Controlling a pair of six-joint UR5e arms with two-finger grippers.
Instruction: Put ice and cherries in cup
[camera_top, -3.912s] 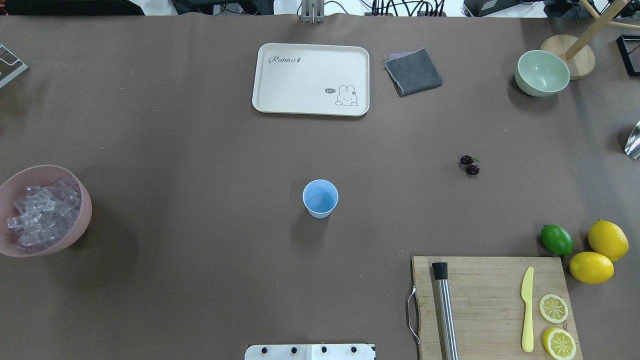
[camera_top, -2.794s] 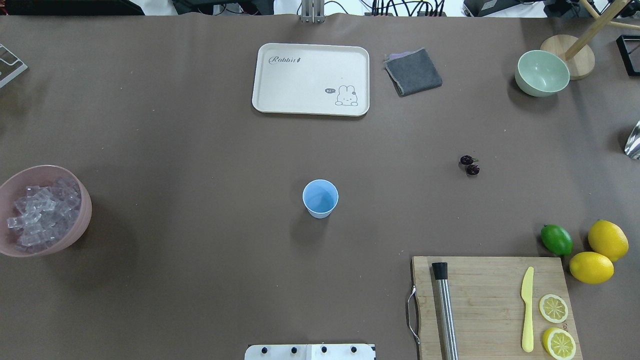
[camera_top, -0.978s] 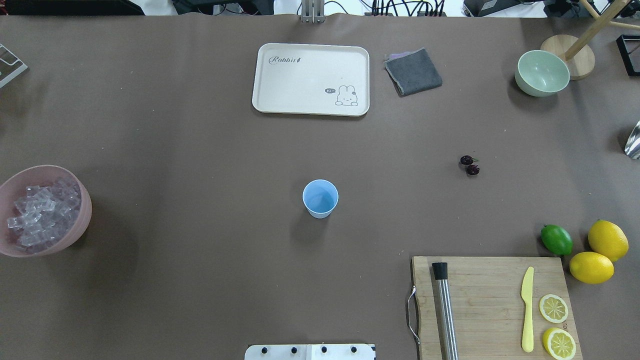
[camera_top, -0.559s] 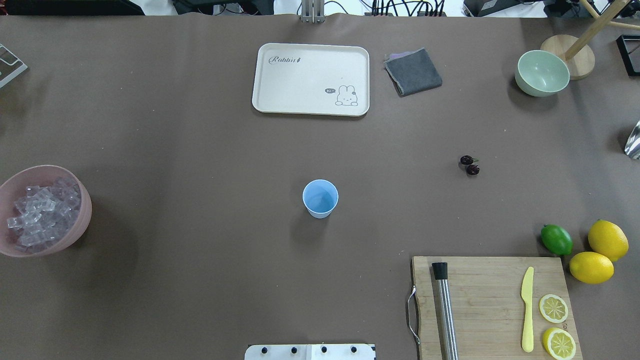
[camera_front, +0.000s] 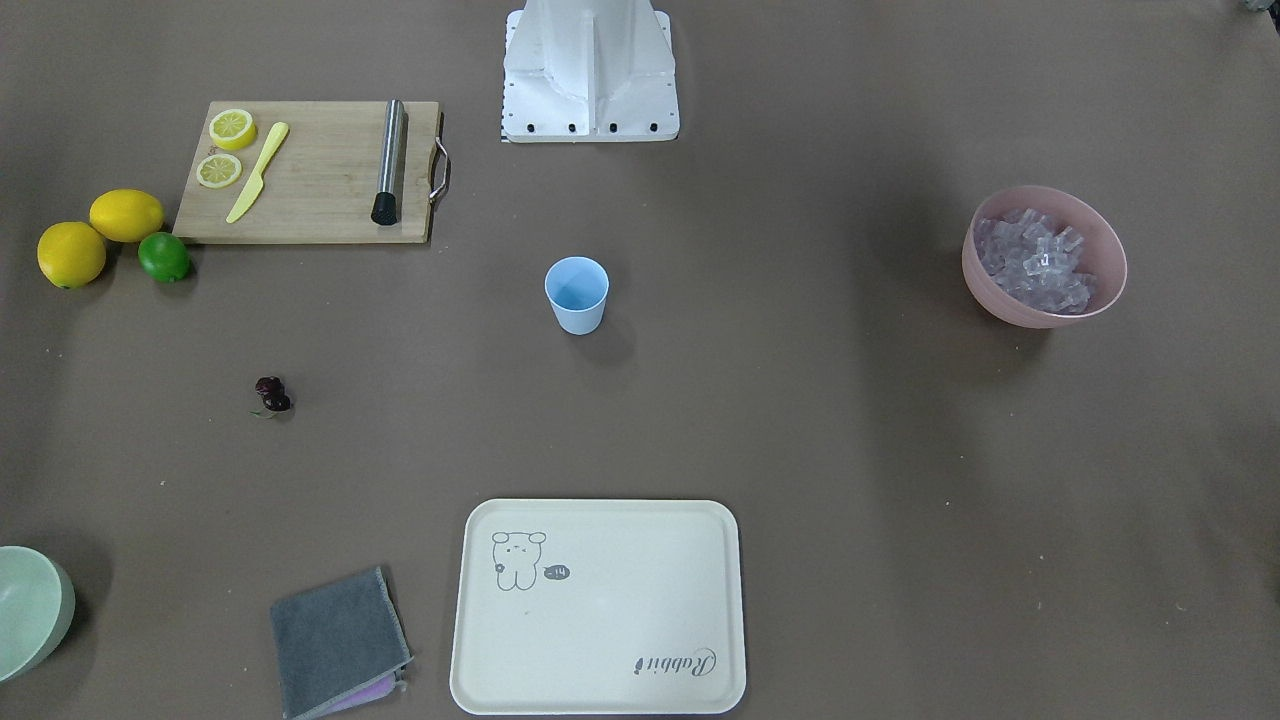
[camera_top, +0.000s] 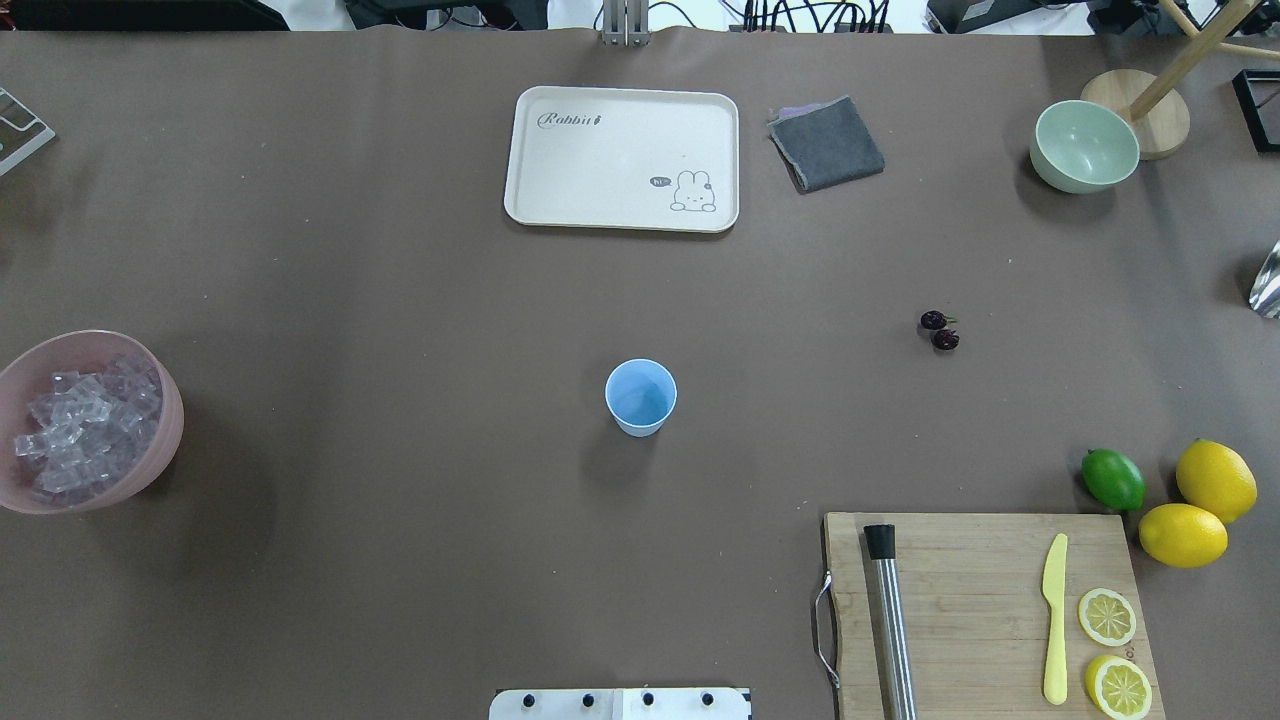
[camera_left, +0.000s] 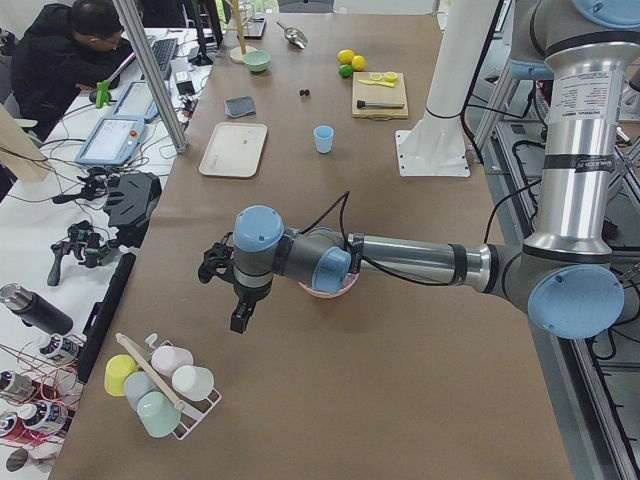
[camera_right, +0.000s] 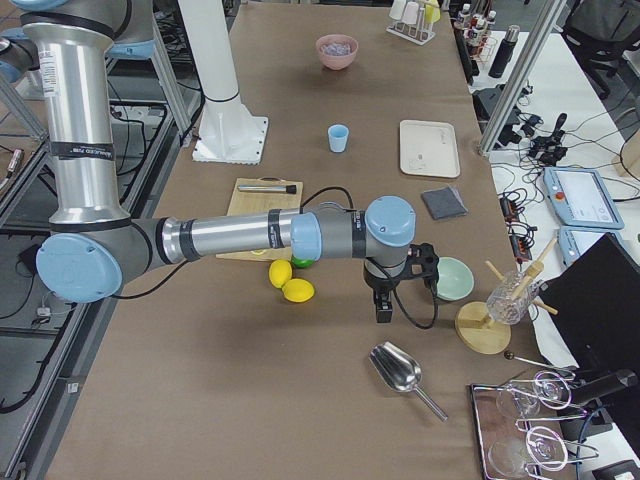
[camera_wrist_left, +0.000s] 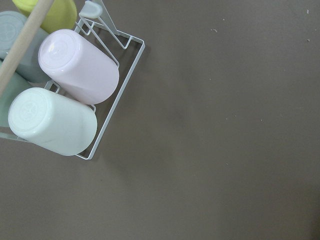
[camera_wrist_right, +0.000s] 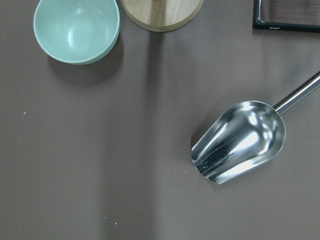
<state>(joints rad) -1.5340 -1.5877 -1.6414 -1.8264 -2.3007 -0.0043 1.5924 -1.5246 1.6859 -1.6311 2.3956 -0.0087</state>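
Cup (camera_top: 641, 397) upright at overhead frame centre; cherries (camera_top: 939, 330) to its right; ice (camera_top: 85, 425) in bowl (camera_top: 175, 425) at left edge. Left end effector (camera_left: 243, 318) and right end effector (camera_right: 383, 308) well apart from all three; both are open.

Brown-covered table (camera_top: 400, 300) (long) beside a cluttered white bench (camera_left: 60, 230).

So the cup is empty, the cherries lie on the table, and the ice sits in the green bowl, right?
Wrong bowl: the ice sits in the pink bowl, per the overhead exterior view. The cup is empty and the cherries lie on the table.
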